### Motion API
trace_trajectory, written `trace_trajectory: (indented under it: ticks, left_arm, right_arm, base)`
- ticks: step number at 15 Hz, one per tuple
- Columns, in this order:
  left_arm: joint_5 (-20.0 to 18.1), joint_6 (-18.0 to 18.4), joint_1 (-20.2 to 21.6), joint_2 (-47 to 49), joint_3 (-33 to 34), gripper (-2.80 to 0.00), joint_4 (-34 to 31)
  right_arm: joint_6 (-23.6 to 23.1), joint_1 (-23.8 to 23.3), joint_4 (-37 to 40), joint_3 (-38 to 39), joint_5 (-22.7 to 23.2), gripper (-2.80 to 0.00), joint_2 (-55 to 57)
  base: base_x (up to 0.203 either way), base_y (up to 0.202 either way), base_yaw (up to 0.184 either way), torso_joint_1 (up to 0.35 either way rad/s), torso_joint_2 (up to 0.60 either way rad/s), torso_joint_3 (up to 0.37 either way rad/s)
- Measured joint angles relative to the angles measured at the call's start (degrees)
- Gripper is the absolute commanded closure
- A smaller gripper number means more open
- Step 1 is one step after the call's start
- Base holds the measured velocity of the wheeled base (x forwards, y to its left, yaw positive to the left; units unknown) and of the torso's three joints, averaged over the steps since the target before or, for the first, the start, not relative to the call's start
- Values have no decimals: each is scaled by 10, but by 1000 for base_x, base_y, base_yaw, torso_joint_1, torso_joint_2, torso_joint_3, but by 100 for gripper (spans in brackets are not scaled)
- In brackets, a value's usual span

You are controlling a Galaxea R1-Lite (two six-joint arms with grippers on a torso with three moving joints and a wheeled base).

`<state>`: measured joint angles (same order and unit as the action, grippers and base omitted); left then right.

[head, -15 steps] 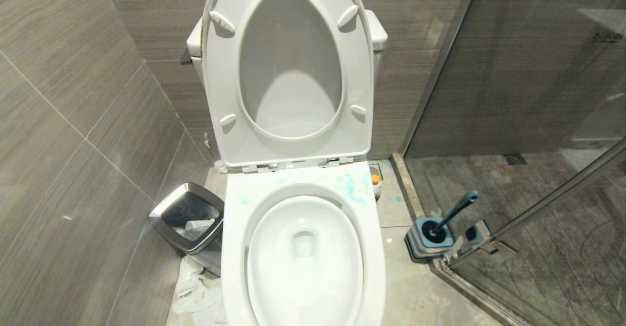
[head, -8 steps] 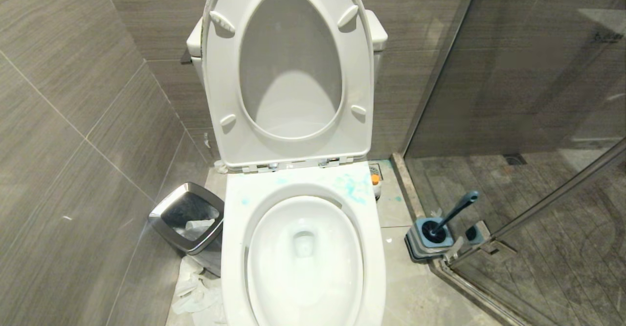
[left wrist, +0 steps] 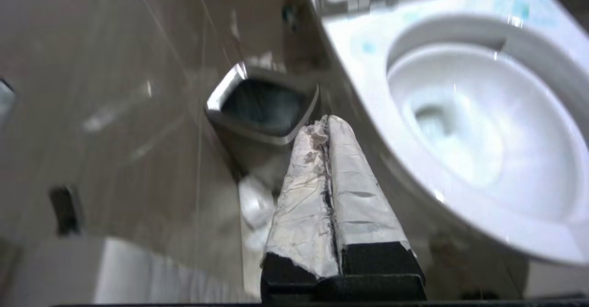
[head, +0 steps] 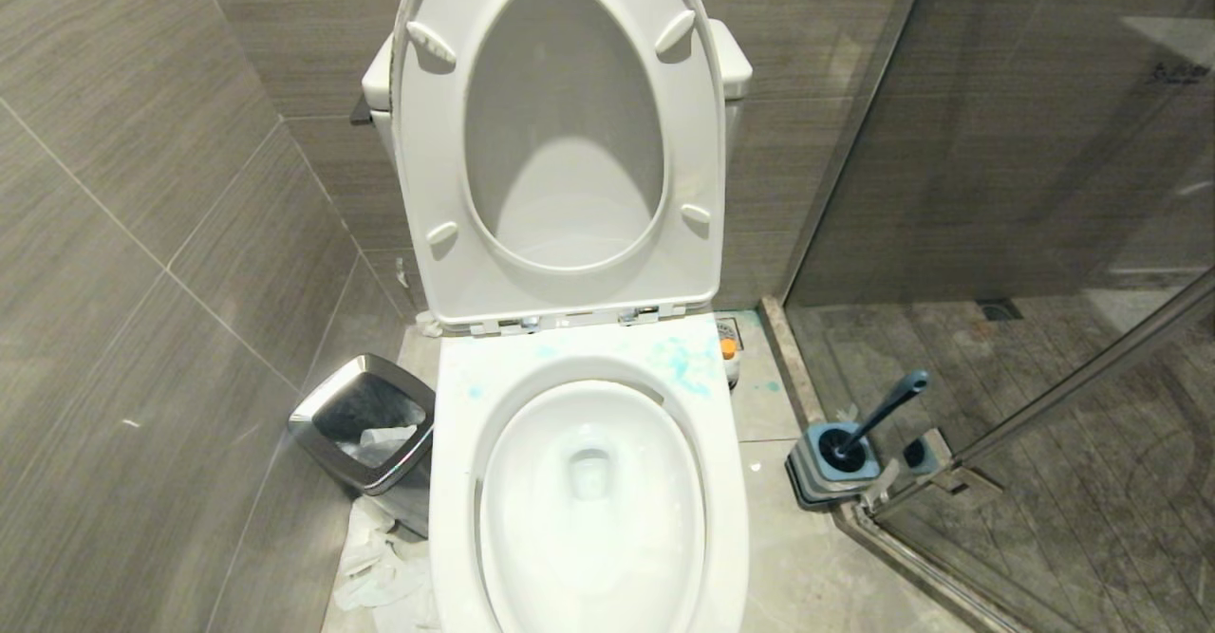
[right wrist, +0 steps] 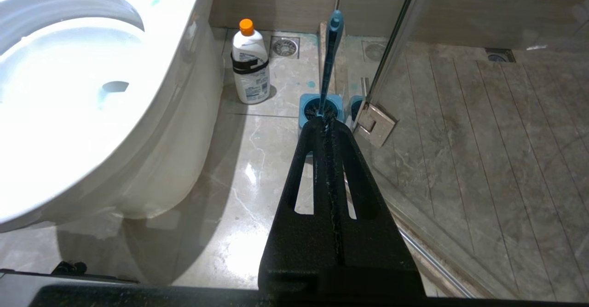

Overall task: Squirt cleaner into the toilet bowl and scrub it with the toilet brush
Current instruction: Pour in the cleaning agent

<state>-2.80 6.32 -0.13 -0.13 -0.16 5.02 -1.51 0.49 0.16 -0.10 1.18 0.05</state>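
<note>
Teal-blue smears mark the toilet bowl rim at your one o'clock; the cleaner stands on the floor at two, the toilet brush leans in its holder at three. Your left gripper and right gripper are both closed, empty.

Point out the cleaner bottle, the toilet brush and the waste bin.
cleaner bottle (right wrist: 251, 74), right wrist view, white body.
toilet brush (head: 883, 410), head view, mid handle.
waste bin (head: 327, 398), head view, steel rim.

no visible change in head view vs earlier pics, nothing moved
</note>
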Motion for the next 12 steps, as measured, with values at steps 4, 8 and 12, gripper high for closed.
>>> trace_trajectory:
  ticks: [4,8,12]
  left_arm:
    - [0,-2,0,0,1,0,-51]
    - [3,-12,0,0,2,0,-50]
    - [13,-35,0,0,2,0,-50]
  right_arm:
    - [0,0,0,0,0,0,0]
    - [0,0,-1,0,0,0,0]
    - [0,0,0,0,0,0,0]
  base:
    - [0,0,0,0,0,0]
    - [0,0,0,0,0,0]
    - [0,0,0,0,0,0]
